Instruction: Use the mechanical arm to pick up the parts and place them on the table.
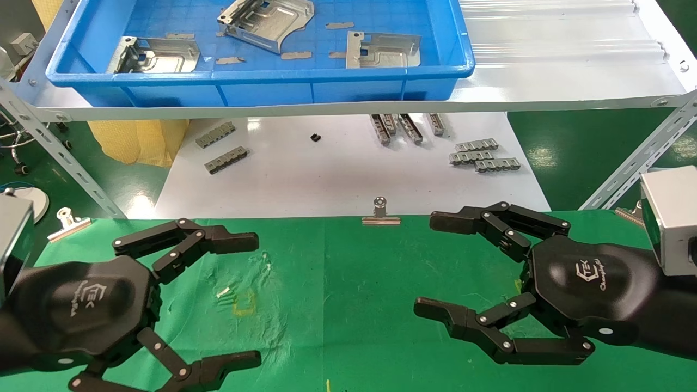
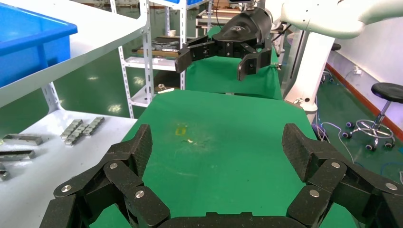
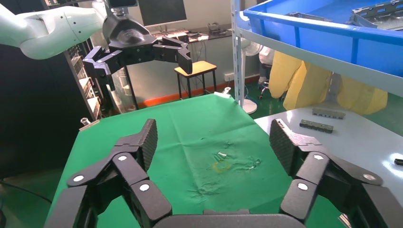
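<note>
Three shiny silver stamped parts lie in the blue tray on the upper shelf: one at the left [image 1: 155, 55], one in the middle [image 1: 267, 22], one at the right [image 1: 383, 49]. The green cloth table [image 1: 348, 305] bears no part. My left gripper [image 1: 256, 299] is open and empty over the table's left side; it also shows in the left wrist view [image 2: 216, 140]. My right gripper [image 1: 430, 267] is open and empty over the table's right side; it also shows in the right wrist view [image 3: 214, 135]. Both face each other, in front of the tray.
The blue tray [image 1: 261, 73] sits on a white shelf on angle-iron legs. A white board [image 1: 348, 174] below holds small grey toothed strips [image 1: 484, 155]. Silver binder clips [image 1: 380, 213] grip the cloth's far edge. A yellowish mark [image 1: 244, 305] lies on wrinkled cloth.
</note>
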`<state>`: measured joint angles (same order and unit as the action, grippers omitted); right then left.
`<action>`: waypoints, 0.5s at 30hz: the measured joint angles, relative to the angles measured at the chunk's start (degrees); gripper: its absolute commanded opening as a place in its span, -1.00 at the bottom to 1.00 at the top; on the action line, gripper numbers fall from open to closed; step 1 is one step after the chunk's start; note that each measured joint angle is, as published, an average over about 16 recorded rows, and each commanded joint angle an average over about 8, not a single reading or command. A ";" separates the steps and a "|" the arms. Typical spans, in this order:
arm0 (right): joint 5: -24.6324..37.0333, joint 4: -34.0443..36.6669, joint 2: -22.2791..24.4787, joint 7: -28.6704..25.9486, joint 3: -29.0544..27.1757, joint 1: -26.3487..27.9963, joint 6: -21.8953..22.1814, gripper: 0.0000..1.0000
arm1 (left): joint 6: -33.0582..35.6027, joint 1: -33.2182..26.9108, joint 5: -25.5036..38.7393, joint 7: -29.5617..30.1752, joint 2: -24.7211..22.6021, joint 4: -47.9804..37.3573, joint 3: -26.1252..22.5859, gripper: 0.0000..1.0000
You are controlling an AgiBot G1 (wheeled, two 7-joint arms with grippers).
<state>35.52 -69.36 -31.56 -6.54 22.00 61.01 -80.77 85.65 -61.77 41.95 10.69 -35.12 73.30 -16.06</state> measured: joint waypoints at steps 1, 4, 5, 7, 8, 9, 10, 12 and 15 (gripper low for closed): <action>0.00 0.00 0.00 0.00 0.00 0.00 0.00 -1.00 | 0.00 0.00 0.00 0.00 0.00 0.00 0.00 1.00; 0.00 0.00 0.00 0.00 0.00 0.00 0.00 -1.00 | 0.00 0.00 0.00 0.00 0.00 0.00 0.00 1.00; 0.00 0.00 0.00 0.00 0.00 0.00 0.00 -1.00 | 0.00 0.00 0.00 0.00 0.00 0.00 0.00 1.00; 0.00 0.00 0.00 0.00 0.00 0.00 0.00 -1.00 | 0.00 0.00 0.00 0.00 0.00 0.00 0.00 1.00; 0.00 0.00 0.00 0.00 0.00 0.00 0.00 -1.00 | 0.00 0.00 0.00 0.00 0.00 0.00 0.00 1.00; 0.00 0.00 0.00 0.00 0.00 0.00 0.00 -1.00 | 0.00 0.00 0.00 0.00 0.00 0.00 0.00 1.00; 0.00 0.00 0.00 0.00 0.00 0.00 0.00 -1.00 | 0.00 0.00 0.00 0.00 0.00 0.00 0.00 1.00; 0.00 0.00 0.00 0.00 0.00 0.00 0.00 -1.00 | 0.00 0.00 0.00 0.00 0.00 0.00 0.00 1.00; 0.00 0.00 0.00 0.00 0.00 0.00 0.00 -1.00 | 0.00 0.00 0.00 0.00 0.00 0.00 0.00 1.00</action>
<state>35.52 -69.36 -31.56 -6.54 22.00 61.01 -80.77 85.65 -61.77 41.95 10.69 -35.12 73.30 -16.06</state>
